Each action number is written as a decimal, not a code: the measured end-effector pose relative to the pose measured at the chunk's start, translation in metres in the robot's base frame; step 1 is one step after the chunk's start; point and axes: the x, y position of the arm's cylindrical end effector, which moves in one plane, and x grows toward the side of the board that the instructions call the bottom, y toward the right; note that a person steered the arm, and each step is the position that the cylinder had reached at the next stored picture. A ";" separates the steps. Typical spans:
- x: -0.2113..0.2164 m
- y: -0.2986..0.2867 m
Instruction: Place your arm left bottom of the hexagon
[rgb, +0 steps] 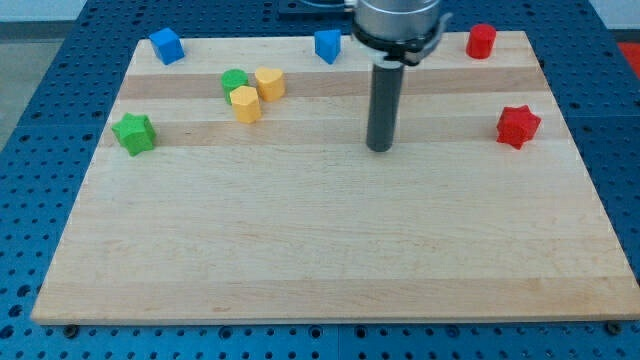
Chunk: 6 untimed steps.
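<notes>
A pale wooden board (330, 240) fills most of the camera view, its grain running across in long bands, with a slightly darker strip near the view's top. It rests on a blue perforated table (30, 150) whose rows of small holes show on every side of the board.

My rod comes down from the view's top centre, a dark cylinder below a grey metal collar, and my tip (379, 149) stands on the board right of centre, in the upper half. It has no jaws to open or close; it is a plain bare rod touching no block.

The task's hexagon is hard to name for certain. Two yellow blocks sit in the upper left: the lower yellow block (245, 104), which looks hexagonal, and the upper yellow block (269, 83) just beside it toward the view's right. A green rounded block (234, 82) touches the lower yellow one from the view's upper left. All three lie well to the view's left of my tip.

A green star (133, 133) lies near the left edge. A blue block (166, 45) and a second blue block (327, 46) sit along the top edge. A red cylinder-like block (481, 41) sits at the top right, and a red star (518, 126) lies to the view's right of my tip.
</notes>
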 end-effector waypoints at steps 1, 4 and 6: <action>0.000 -0.023; 0.045 -0.046; 0.023 -0.133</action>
